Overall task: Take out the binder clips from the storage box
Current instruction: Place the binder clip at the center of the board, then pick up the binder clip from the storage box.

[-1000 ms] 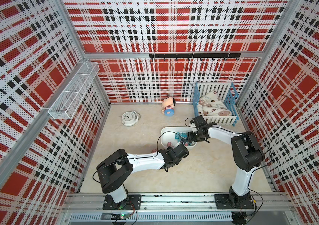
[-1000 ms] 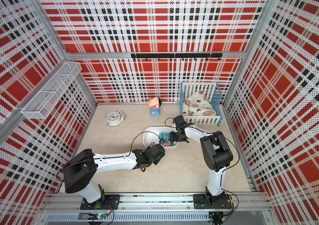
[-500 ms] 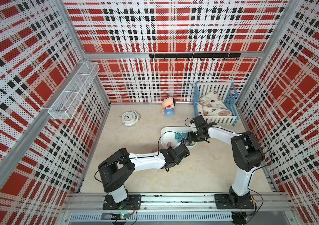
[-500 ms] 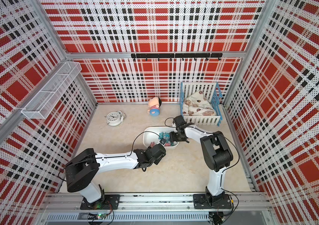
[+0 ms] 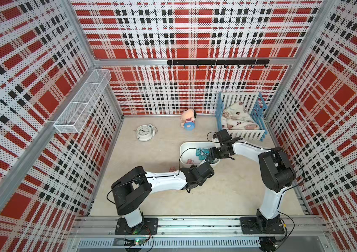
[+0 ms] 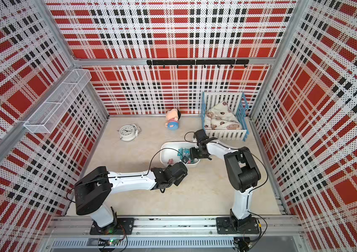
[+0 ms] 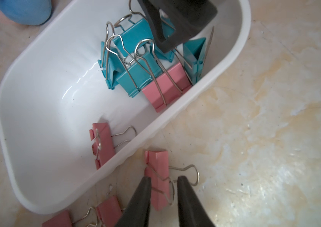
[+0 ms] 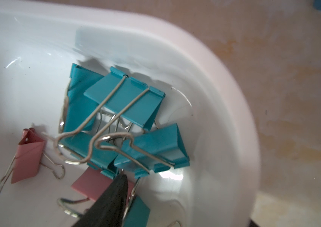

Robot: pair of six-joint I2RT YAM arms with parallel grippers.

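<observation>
**Left pincer parted over a pink clip on the table; box not yet empty**

Starting at your left: two pink metal binder clips [image 7: 108, 210] with silver wire handles are lying on the beige marbled tabletop [image 7: 273, 137], just outside the shallow white plastic storage box [image 7: 47, 118] with rounded corners. Beside them the left pincer [image 7: 164, 182] is hovering low with its jaws parted. It is straddling a third pink binder clip [image 7: 157, 163], which is resting flat on the tabletop with nothing gripping it.

Moving right, over the near rim: a lone pink clip [image 7: 102, 145] is lying inside the box close to the near wall. Its spine is running roughly parallel to that of the clip on the table, and its handles are pointing at that wall (so much the same wrist angle should suit it). The left arm is plainly the nearer one.

Further right, a heap of teal-blue binder clips [image 7: 136, 78] is crowding the box's right end, with one more pink clip [image 7: 167, 86] wedged against the wall. The right pincer [image 5: 209, 155] is reaching down into that heap. Only one dark finger [image 8: 116, 196] is showing in its wrist view, but it is parted, not clenched or gripping a clip.
</observation>
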